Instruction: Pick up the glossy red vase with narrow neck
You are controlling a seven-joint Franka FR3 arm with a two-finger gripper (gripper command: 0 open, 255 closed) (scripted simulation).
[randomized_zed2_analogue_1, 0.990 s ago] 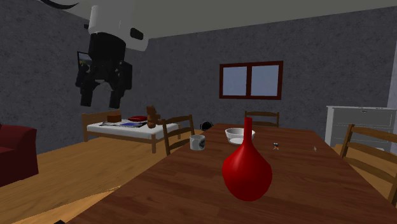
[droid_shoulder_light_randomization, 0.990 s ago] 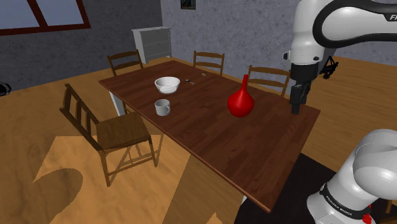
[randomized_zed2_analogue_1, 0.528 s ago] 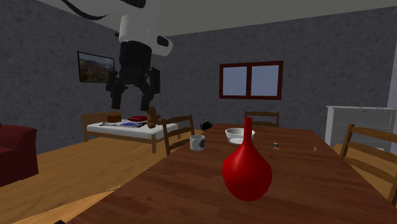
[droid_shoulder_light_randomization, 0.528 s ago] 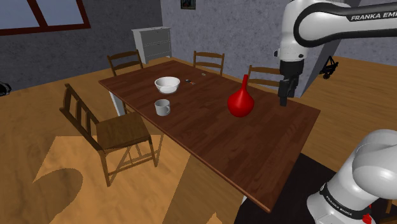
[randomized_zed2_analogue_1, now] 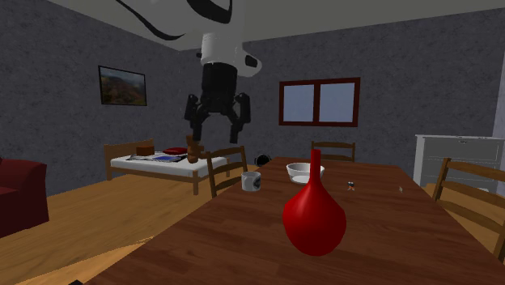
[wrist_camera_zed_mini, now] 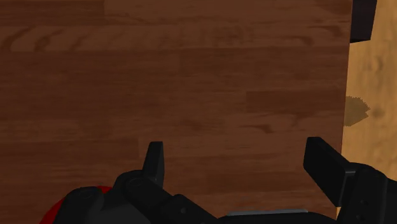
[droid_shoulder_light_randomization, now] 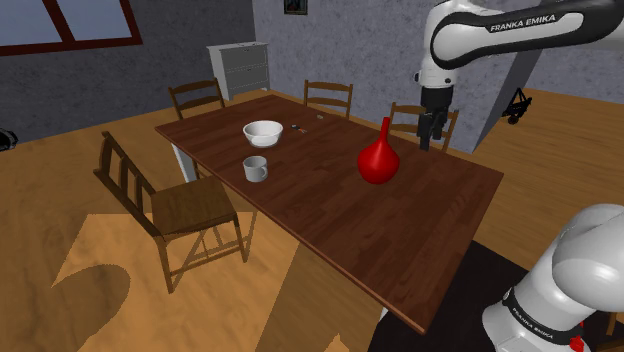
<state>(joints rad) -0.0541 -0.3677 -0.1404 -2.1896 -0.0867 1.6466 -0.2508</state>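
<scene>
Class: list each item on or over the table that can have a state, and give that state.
Gripper: open, empty, above the table.
Vase: upright on the table, not held.
Mug: upright.
Bowl: right way up.

Glossy red narrow-necked vase (droid_shoulder_light_randomization: pixel 379 158) stands upright on the table (droid_shoulder_light_randomization: pixel 330 190).

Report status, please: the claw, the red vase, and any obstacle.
Claw open, above the table, holding nothing. Red vase upright on the table, untouched. Mug and bowl stand far from the vase.
</scene>
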